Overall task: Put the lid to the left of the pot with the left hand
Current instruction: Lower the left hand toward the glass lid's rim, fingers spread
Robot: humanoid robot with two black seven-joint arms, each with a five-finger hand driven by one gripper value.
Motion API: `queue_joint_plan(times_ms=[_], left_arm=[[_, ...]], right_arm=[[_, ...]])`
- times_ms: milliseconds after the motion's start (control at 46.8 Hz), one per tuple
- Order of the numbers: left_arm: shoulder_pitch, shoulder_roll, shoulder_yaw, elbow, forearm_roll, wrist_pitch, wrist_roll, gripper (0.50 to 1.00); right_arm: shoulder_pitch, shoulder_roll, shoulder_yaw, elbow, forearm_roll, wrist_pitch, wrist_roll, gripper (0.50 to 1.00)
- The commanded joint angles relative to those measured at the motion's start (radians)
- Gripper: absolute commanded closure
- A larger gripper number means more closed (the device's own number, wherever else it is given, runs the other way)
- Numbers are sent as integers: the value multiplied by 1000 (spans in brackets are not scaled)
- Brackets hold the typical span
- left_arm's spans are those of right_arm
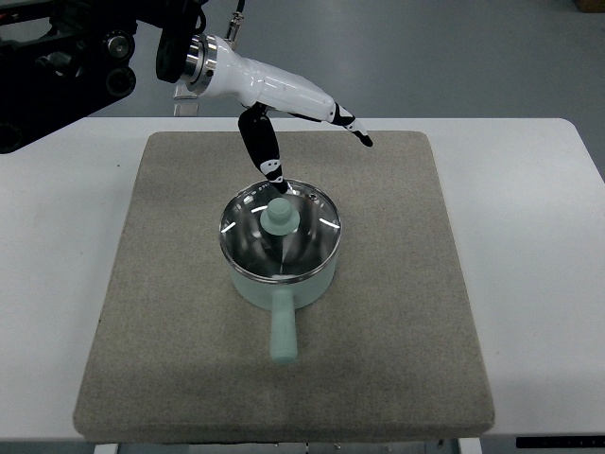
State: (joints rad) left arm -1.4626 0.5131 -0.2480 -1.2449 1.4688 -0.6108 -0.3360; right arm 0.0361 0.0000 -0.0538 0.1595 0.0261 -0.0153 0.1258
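Lid (pixel 281 224) sits on the pot (pixel 283 270) mid-mat (pixel 170 312), closer to its far edge. We see our left hand (pixel 293 128) beyond it, fingers spread, gripping nothing.

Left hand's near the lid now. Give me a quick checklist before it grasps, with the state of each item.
1. Lid seated on pot: ok.
2. Knob in clear view, unobstructed: ok.
3. Left hand open: ok, fingers spread, holding nothing.
4. Hand around knob: not ok, it sits behind the pot; only one finger reaches toward the rim.
5. Mat left of pot free for the lid: ok.
6. Pot handle away from that spot: ok, points toward the camera.
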Motion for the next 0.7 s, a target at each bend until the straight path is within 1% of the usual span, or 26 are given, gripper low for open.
queue_joint_plan(times_ms=[0,213,320,534,683], left_arm=[[-12,2,1,-11,4,0,0,504],[-18,11,-14,-34,1,0,0,504],[-7,31,-37,-15,-15,0,2,504],[27,27,-97,126,-54,0,3,504],[41,24,-99,189,-96,0,5,506]], right_arm=[[-1,0,0,0,0,0,0,576],[-1,0,-1,0,0,0,0,576],[1,0,-1,0,0,0,0,576],[1,0,0,0,0,0,0,576],[-1,0,0,0,0,0,0,576]])
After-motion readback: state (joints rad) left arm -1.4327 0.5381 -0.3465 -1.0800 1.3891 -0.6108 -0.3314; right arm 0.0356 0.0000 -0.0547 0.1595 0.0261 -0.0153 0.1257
